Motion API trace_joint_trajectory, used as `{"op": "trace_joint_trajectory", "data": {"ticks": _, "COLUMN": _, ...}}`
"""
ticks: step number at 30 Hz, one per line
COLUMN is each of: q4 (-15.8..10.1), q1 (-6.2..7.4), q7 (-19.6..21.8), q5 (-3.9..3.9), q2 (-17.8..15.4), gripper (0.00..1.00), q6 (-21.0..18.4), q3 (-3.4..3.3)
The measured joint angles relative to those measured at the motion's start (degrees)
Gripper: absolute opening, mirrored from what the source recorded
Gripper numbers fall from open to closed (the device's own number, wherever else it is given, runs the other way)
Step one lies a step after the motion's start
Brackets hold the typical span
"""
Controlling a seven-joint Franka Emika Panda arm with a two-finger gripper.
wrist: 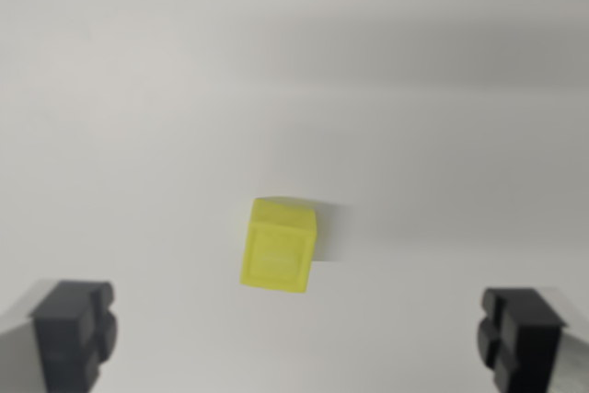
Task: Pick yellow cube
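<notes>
One yellow cube (279, 248) on pale bench (138, 89), near frame centre, slightly toward 6 o'clock. Jaws released, spread wide; dark fingertips (75, 330) at 8 and 4 o'clock, well apart from cube, nothing held. Gripper (296, 338) midpoint just right of cube centre.

Risks, as judged: faces rotated a little off closing line, so pads could meet edges, twist or skid cube on smooth bench. Small lateral offset could push it sideways on closing. Blur hides exact edges.

No long axis; near equal sides. Top tilted toward 1 o'clock, shadow toward 3 o'clock.
</notes>
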Motion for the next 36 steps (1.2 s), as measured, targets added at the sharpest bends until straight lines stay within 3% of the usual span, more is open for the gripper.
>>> {"op": "trace_joint_trajectory", "data": {"ticks": 36, "q4": -9.3, "q1": 0.26, "q7": 3.4, "q5": 0.22, "q2": 0.2, "gripper": 1.0, "q6": 9.5, "q3": 0.0}}
